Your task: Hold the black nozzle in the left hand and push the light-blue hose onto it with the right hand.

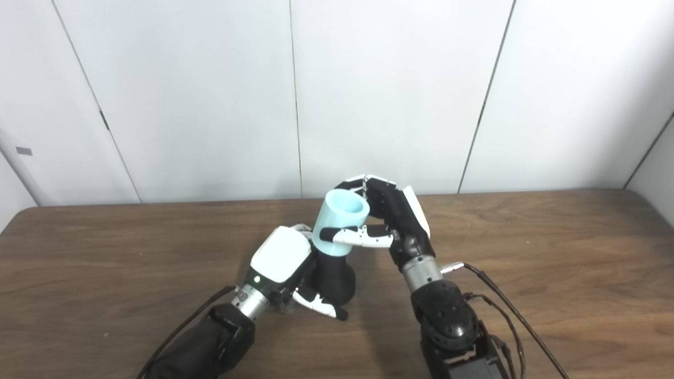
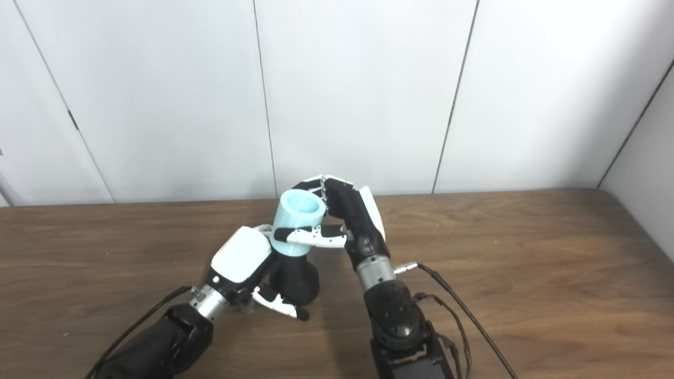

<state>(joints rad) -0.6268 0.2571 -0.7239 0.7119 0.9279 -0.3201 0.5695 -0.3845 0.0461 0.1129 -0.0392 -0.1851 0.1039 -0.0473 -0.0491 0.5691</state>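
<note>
On flared nozzle [image 1: 335, 281], smooth tubular hose [image 1: 340, 223]

A: Counts? Hoses first.
B: One light-blue plastic hose piece [image 1: 343, 221], short open tube.
A: Nozzles?
B: One black flared plastic nozzle [image 1: 335, 281].
A: Hands?
B: Two black-and-white robot hands: left hand [image 1: 284, 263], right hand [image 1: 392, 218].
A: Cables?
B: Cannot tell exactly; thin black cables [image 1: 505, 310] by the right wrist.
A: Surface?
B: One brown wooden table [image 1: 553, 252].

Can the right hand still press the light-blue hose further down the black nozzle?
Probably yes: the right hand grips the light-blue hose from the side, the black nozzle sits below in the left hand, nothing between.
</note>
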